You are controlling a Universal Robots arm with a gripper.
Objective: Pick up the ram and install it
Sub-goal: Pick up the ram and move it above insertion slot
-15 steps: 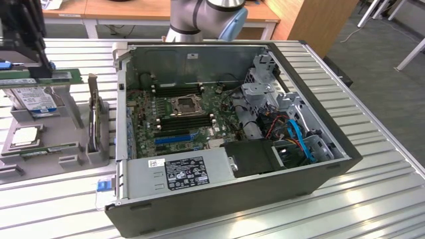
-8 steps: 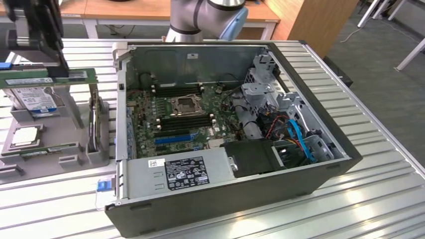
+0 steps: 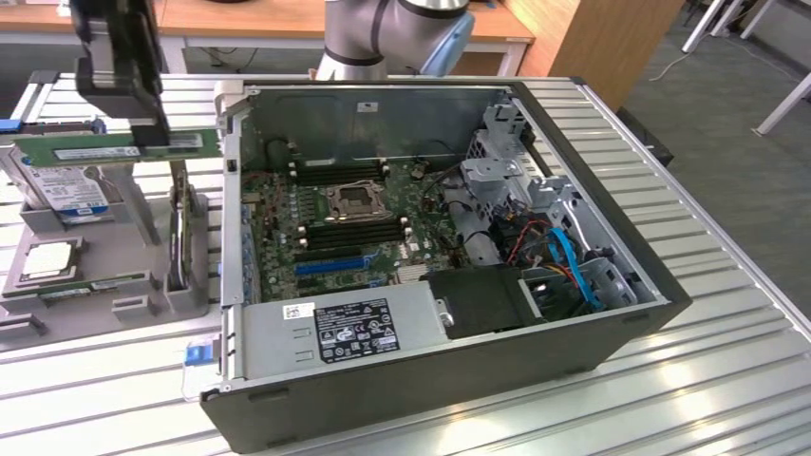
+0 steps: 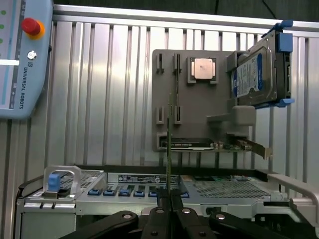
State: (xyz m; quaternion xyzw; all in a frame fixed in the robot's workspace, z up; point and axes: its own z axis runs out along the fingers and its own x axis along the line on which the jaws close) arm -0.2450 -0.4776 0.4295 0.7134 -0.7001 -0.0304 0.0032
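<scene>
The arm (image 3: 370,28) was a thick silver-grey tube with a pale blue joint cap (image 3: 451,49), and the gripper (image 4: 169,195) was black, its slim fingers (image 4: 162,200) carried on angled black links fastened with round silver pins.

Silver ribbed metal surface (image 3: 709,380) that I work over, on it an open dark-grey computer tower case (image 3: 443,399) lying on its side, just beside it toward the exterior view's left a grey plastic parts holder (image 3: 140,309), a pale blue teach pendant with a red button (image 4: 20,59) resting on it too.
</scene>
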